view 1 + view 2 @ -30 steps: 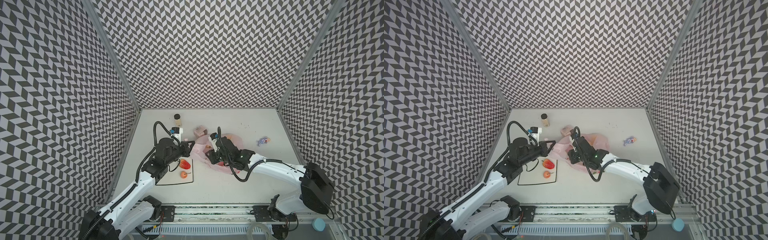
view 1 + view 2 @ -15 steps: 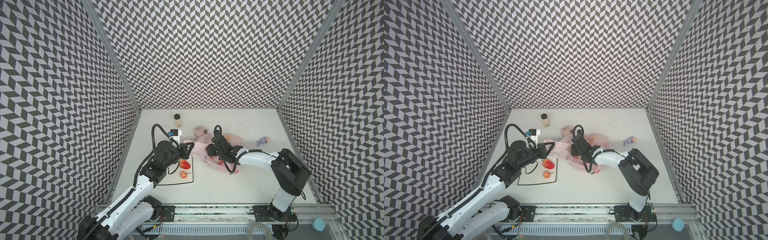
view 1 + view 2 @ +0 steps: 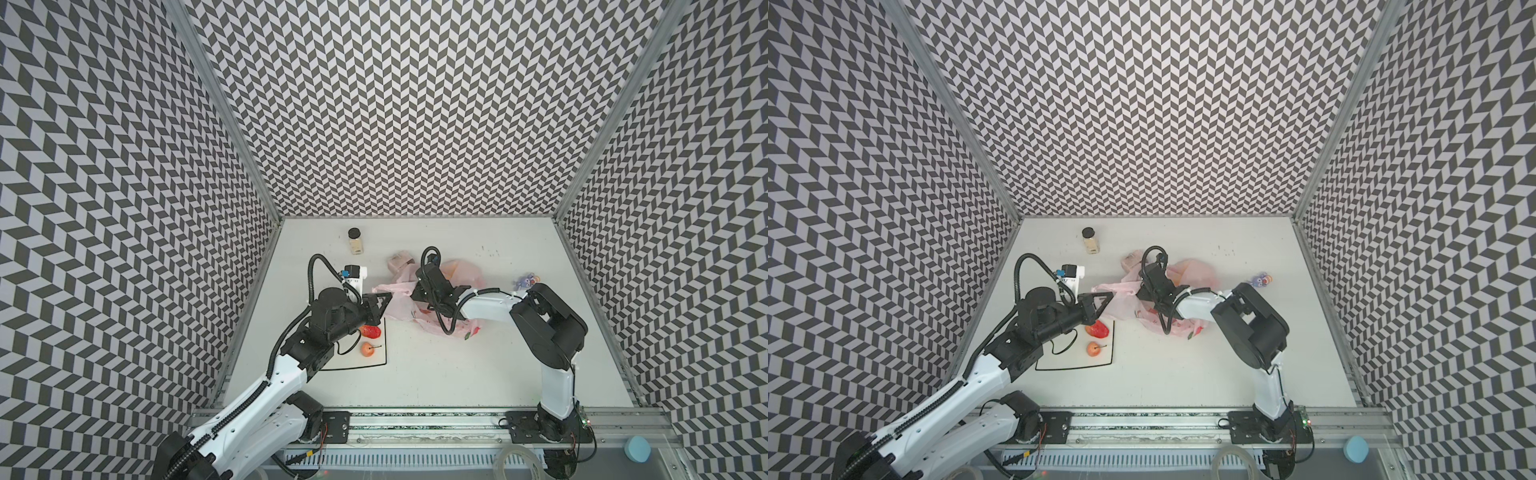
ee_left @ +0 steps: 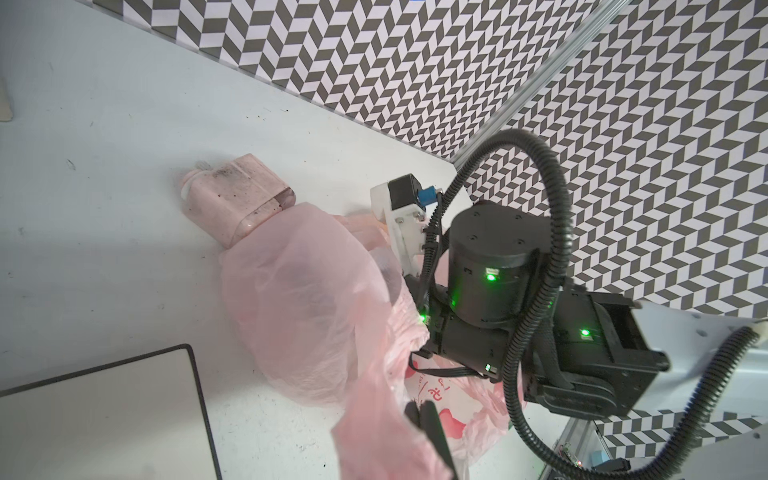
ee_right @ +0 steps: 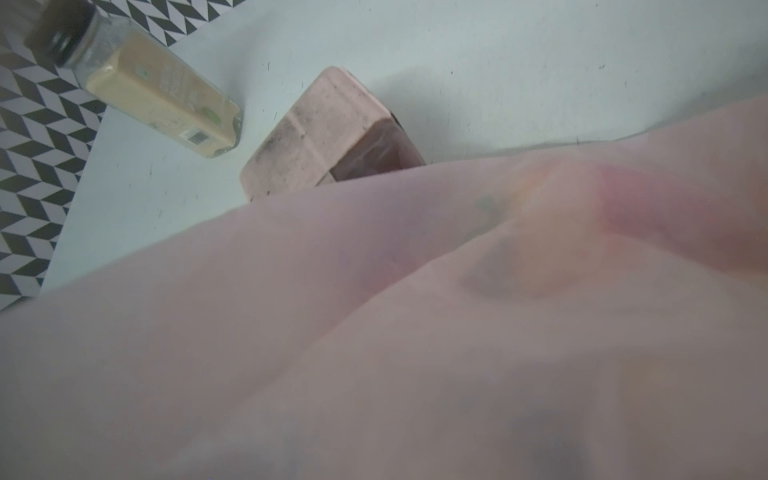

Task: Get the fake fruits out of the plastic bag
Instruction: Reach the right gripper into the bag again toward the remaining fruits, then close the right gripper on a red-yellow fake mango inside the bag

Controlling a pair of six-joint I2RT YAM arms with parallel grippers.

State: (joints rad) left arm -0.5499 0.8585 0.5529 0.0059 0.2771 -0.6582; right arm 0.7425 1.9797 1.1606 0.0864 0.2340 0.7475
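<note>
The pale pink plastic bag (image 3: 465,274) lies crumpled at mid-table in both top views. My left gripper (image 3: 384,298) is shut on its stretched edge (image 4: 374,432). My right gripper (image 3: 417,286) reaches inside the bag, and the film hides its fingers; in the right wrist view the film (image 5: 291,332) fills most of the picture. A blurred yellow-orange and red fake fruit (image 5: 552,232) shows through it. An orange fruit (image 3: 451,271) shows through the bag's far part. A red strawberry (image 3: 371,331) and a peach-coloured fruit (image 3: 367,349) lie on the white black-rimmed plate (image 3: 374,362).
A dusty pink box (image 3: 400,261) touches the bag's far left side, with a spice jar (image 3: 355,242) standing beyond it. A small purple toy figure (image 3: 525,281) sits to the right of the bag. The side walls stand close.
My right arm has folded up at the elbow and its gripper has pushed a little farther back inside the bag. The left gripper keeps hold of the bag edge, barely moved.
</note>
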